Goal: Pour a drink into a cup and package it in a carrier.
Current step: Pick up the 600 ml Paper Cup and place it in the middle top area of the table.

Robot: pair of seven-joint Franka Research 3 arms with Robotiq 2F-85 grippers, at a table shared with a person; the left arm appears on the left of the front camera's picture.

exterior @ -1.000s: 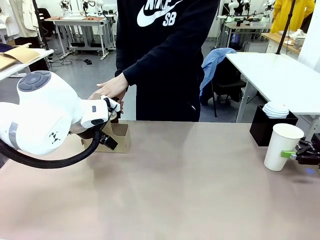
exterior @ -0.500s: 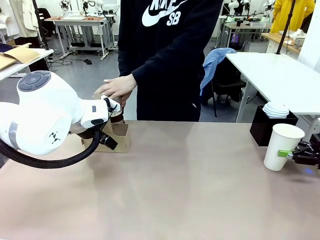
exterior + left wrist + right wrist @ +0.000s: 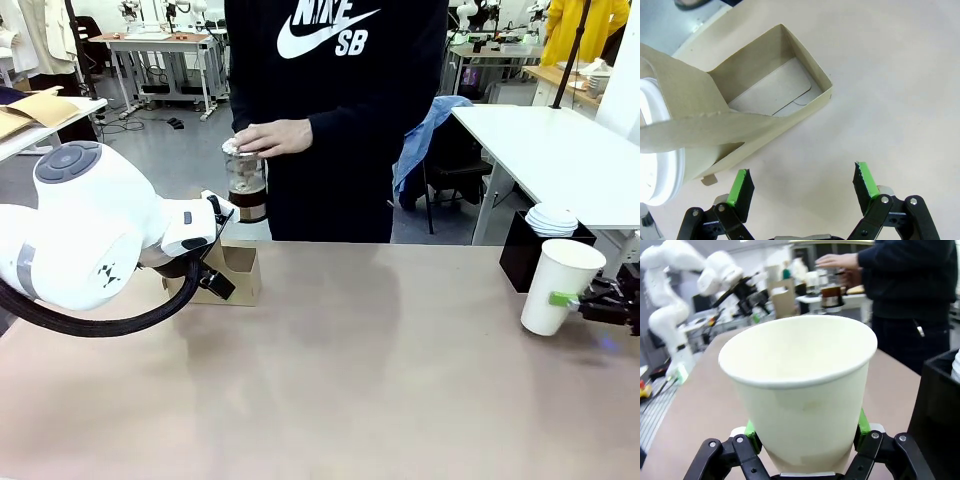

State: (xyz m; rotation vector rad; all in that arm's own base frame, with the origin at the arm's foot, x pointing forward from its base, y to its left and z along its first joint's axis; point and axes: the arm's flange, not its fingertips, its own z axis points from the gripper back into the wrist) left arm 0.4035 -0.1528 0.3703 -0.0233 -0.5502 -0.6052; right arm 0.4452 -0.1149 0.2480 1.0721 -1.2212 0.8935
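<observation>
Right claw (image 3: 807, 432) pinching the white cup (image 3: 800, 380) around its middle, left claw (image 3: 802, 180) spread wide, holding nothing, just beside the brown carrier (image 3: 765, 95) on the worktop (image 3: 890, 75)

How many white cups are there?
2: an open cup between the jaws of the right gripper, and what looks like a lidded one in the carrier. Others may hide behind the left arm.

**Paper, card, glass**

We see a matt white paper cup (image 3: 800, 385), a dull brown cardboard carrier (image 3: 805, 65) with fibrous cut edges, a clear glass jug (image 3: 245, 186), the smooth matt tabletop (image 3: 380, 380), and glossy white plastic on the left arm (image 3: 80, 240).
</observation>
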